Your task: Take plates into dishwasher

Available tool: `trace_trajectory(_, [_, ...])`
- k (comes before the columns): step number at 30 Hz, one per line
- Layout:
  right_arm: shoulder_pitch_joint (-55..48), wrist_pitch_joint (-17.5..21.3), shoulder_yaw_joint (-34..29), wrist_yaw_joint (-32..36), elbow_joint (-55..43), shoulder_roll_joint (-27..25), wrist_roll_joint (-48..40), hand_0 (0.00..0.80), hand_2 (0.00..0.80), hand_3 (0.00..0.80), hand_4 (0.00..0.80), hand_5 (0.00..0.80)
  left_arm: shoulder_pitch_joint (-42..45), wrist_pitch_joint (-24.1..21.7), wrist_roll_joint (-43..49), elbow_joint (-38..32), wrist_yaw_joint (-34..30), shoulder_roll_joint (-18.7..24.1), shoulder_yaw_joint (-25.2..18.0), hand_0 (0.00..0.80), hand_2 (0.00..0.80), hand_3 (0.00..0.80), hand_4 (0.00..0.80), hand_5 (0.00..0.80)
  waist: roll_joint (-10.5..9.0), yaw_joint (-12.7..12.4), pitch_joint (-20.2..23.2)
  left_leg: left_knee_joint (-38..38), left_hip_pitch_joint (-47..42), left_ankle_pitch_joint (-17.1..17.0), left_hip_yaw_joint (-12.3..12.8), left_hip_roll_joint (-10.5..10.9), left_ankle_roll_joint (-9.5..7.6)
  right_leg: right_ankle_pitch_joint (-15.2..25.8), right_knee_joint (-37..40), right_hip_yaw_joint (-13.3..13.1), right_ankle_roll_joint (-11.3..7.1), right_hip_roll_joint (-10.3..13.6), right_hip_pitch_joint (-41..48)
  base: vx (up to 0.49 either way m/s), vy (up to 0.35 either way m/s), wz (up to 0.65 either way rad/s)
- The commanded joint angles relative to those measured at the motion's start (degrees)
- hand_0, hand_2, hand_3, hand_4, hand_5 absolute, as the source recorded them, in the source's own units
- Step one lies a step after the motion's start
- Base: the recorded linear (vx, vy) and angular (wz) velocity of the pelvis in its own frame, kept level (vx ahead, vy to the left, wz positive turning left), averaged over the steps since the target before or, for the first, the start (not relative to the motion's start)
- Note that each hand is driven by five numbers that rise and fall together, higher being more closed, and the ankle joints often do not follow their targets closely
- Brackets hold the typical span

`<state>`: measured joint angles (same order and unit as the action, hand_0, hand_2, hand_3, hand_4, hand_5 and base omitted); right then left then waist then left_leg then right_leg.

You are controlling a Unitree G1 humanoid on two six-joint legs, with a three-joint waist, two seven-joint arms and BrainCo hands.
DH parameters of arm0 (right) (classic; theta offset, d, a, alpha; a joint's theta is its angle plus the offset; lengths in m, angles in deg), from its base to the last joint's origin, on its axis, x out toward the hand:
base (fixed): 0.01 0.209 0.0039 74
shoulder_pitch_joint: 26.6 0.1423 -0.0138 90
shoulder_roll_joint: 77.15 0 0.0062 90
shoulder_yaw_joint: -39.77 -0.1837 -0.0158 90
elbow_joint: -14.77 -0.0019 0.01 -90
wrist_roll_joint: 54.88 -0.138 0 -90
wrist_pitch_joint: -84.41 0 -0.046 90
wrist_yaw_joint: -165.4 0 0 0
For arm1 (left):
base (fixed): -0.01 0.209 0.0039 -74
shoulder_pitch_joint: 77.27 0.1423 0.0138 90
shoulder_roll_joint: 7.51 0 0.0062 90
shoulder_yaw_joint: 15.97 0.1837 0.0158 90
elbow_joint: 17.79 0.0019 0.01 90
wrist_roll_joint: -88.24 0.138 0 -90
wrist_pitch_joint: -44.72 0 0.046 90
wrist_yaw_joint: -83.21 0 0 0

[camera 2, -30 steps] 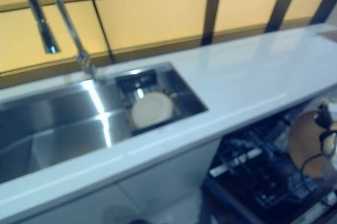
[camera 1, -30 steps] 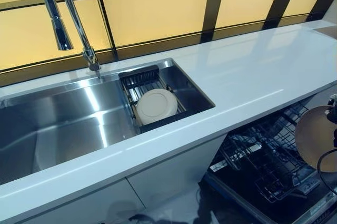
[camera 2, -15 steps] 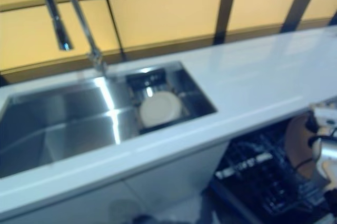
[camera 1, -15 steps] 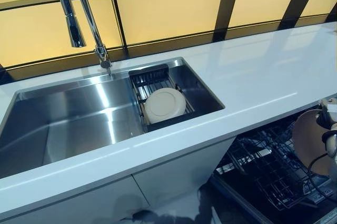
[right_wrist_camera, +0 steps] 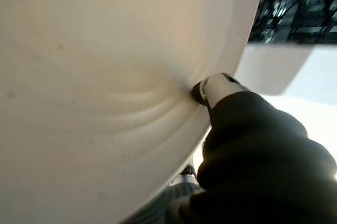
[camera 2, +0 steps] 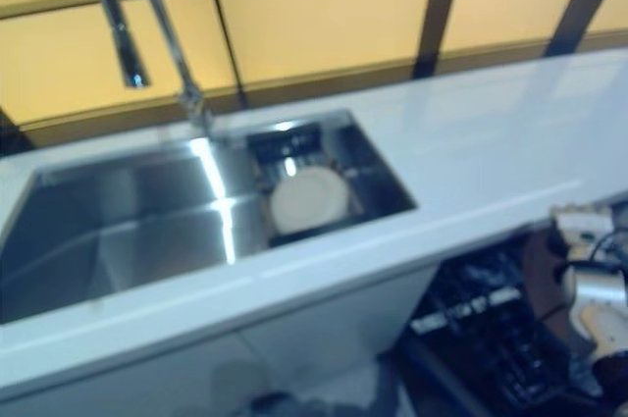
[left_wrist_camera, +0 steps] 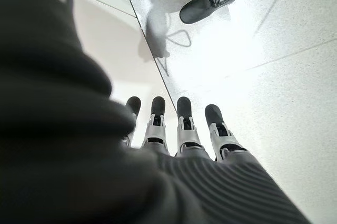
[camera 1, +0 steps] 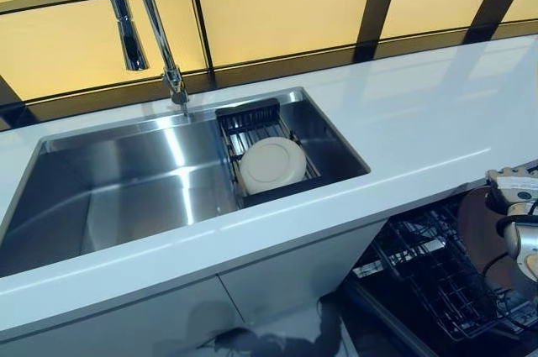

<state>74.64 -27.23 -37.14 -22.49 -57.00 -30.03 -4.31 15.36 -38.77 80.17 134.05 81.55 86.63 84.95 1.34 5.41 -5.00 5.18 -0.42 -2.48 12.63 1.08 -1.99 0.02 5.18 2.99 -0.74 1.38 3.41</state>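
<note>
Right hand (camera 1: pixel 523 231): at the right edge of the head views, below the countertop edge and above the open dishwasher. It carries a plate (right_wrist_camera: pixel 105 87), cream in the wrist view and seen as a brownish disc (camera 1: pixel 492 235) on edge from the head. In the right wrist view the thumb tip (right_wrist_camera: pixel 210 88) presses against the plate's face, so the hand pinches the plate; the fingers on the far side are hidden.

Left hand (left_wrist_camera: pixel 179 134): shows only in its own wrist view, fingers straight and side by side, holding nothing, pointing down toward a pale speckled floor (left_wrist_camera: pixel 274 76).

Second plate (camera 1: pixel 271 164): cream, round, lying in the dark wire drain basket (camera 1: pixel 252 126) that sits in the right-hand part of the sink.

Sink (camera 1: pixel 118 197): stainless steel, set into the counter; the larger basin to the left of the basket holds nothing visible.

Faucet (camera 1: pixel 139 13): chrome, tall arched neck, mounted at the back rim of the sink just left of the basket.

Countertop (camera 1: pixel 420 113): white, glossy, running across the whole view.

Dishwasher rack (camera 1: pixel 437 273): dark wire, pulled out below the counter at lower right, directly beneath the held plate.

Wall (camera 1: pixel 277 13): amber panels divided by dark strips, behind the counter.

Cabinet front (camera 1: pixel 277 281): white, under the sink.
</note>
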Motion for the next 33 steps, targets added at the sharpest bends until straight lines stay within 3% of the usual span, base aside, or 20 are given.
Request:
trace_trajectory(1, [8.7,-1.7,1.6,0.0,2.6,0.5,3.3,0.800,0.800,0.800,0.800,0.800,-2.0,-1.2,-0.5,0.8,0.2,1.0,0.0,0.000,0.000,0.000,0.000,0.000,-0.32,-2.3,-0.2,-0.2,-4.2,8.8,-4.0,-1.0,-1.39,0.0,-0.2,1.4,-4.72,1.4,-1.4,-0.007,-0.001,0.04])
trace_trajectory(18, [10.1,-2.2,9.9,2.3,10.1,4.6,3.5,0.800,0.800,0.800,0.800,0.800,-2.3,-1.9,-0.8,0.4,0.0,1.0,0.7,0.000,0.000,0.000,0.000,0.000,0.63,-3.5,-0.8,-0.2,-3.7,8.5,-4.5,-0.9,-0.92,-0.2,-0.2,2.8,-4.79,1.9,-1.5,0.000,0.000,0.00])
trace_trajectory(33, [11.3,-5.8,12.9,2.5,15.6,8.3,-6.0,0.800,0.800,0.800,0.800,0.800,-2.5,-1.7,-1.1,-0.8,-0.3,1.2,1.1,0.000,0.000,0.000,0.000,0.000,1.17,-4.8,-1.4,-0.2,-3.3,8.1,-5.8,-0.7,-0.58,-0.5,-0.2,4.0,-4.53,2.3,-1.3,-0.004,0.000,0.05])
